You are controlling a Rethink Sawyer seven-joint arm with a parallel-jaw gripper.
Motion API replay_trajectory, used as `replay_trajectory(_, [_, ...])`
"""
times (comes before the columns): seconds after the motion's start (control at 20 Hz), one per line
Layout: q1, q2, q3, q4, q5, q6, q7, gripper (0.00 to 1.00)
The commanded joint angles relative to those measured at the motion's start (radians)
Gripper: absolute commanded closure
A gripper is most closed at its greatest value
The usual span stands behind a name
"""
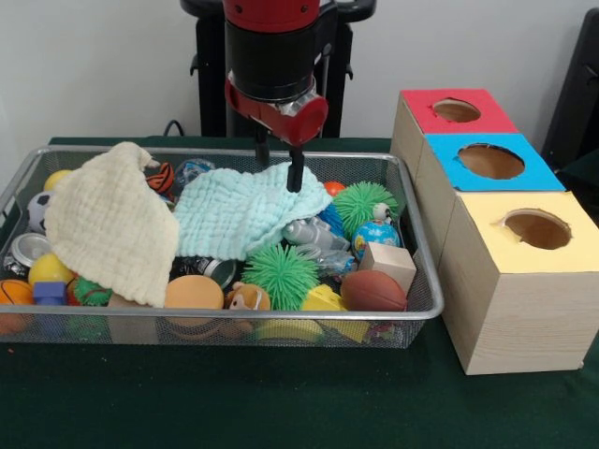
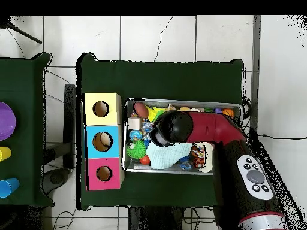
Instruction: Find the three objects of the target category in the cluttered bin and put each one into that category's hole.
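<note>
The table (image 1: pixel 281 402), under dark green cloth, fills the foreground of the front view, and on it stands the bin (image 1: pixel 225 323), its near rim closest to the camera. Right of the bin, touching one another in a row, are three boxes: yellow (image 1: pixel 524 281) nearest, then blue (image 1: pixel 482 173), then red (image 1: pixel 445 117), each with one round hole on top.

Two cloths lie on the clutter: a cream one (image 1: pixel 108 220) draped at the left, and a pale mint one (image 1: pixel 243 210) spread mid-bin, its long axis running left to right. No third fabric piece shows.

The gripper (image 1: pixel 279 164) hangs over the mint cloth's near edge, toward the right, its two dark fingers (image 1: pixel 296 170) fully open and pointing down, the tips at or just above the cloth; whether they touch is unclear. They hold nothing. The cloth lies directly below the jaws and beyond them, away from the camera, so a straight descent looks enough to pinch it.

Around the cloths: two green spiky balls, a brown ball, a wooden block.
</note>
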Motion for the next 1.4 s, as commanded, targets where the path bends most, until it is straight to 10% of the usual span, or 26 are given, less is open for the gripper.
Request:
replay_trajectory(0.05, [0.015, 0.011, 0.05, 0.04, 0.007, 0.103, -0.136, 0.0])
replay_trajectory(1.4, [-0.05, 0.12, 0.18, -0.057, 0.044, 0.282, -0.238, 0.0])
